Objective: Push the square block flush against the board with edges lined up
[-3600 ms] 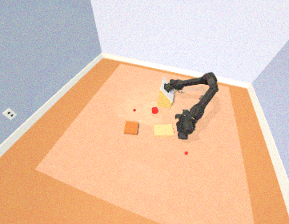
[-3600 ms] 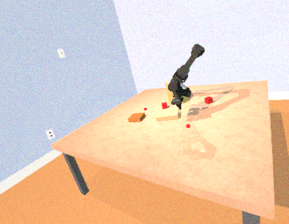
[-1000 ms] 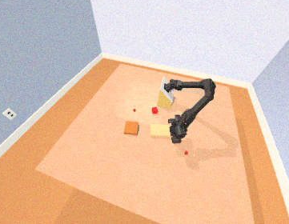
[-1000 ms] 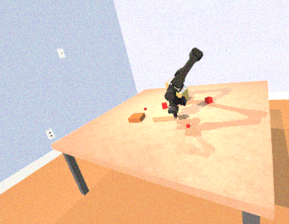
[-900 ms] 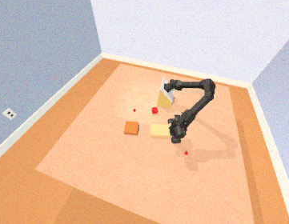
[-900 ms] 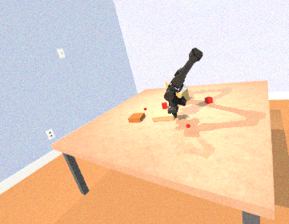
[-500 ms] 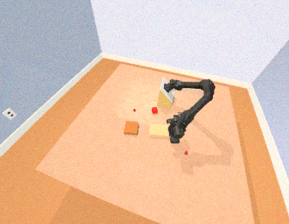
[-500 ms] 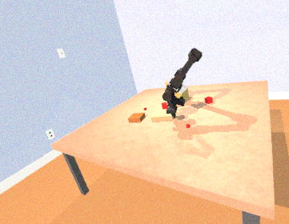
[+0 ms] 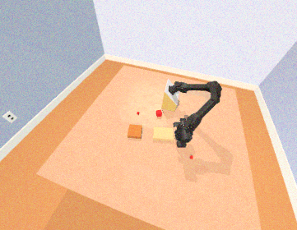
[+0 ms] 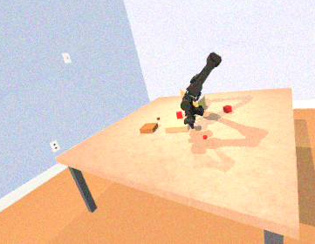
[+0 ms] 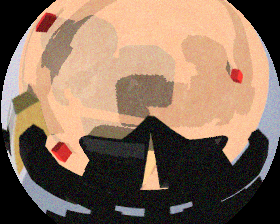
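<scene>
The orange square block (image 9: 135, 131) (image 10: 148, 128) lies flat on the table. The pale yellow board (image 9: 163, 134) (image 10: 176, 130) lies to its right, with a gap of bare table between them. My gripper (image 9: 181, 142) (image 10: 191, 125) (image 11: 150, 125) is shut on nothing and sits low at the board's right end, close beside it. I cannot tell if it touches the board. The wrist view shows the closed fingers over the table, with three red cubes in sight.
Small red cubes lie scattered: one (image 9: 159, 113) (image 10: 179, 114) behind the board, one (image 9: 192, 157) (image 10: 205, 137) in front of my gripper, a tiny one (image 9: 137, 113), and one (image 10: 228, 109) far right. A tall yellow and white piece (image 9: 170, 96) stands at the arm's base.
</scene>
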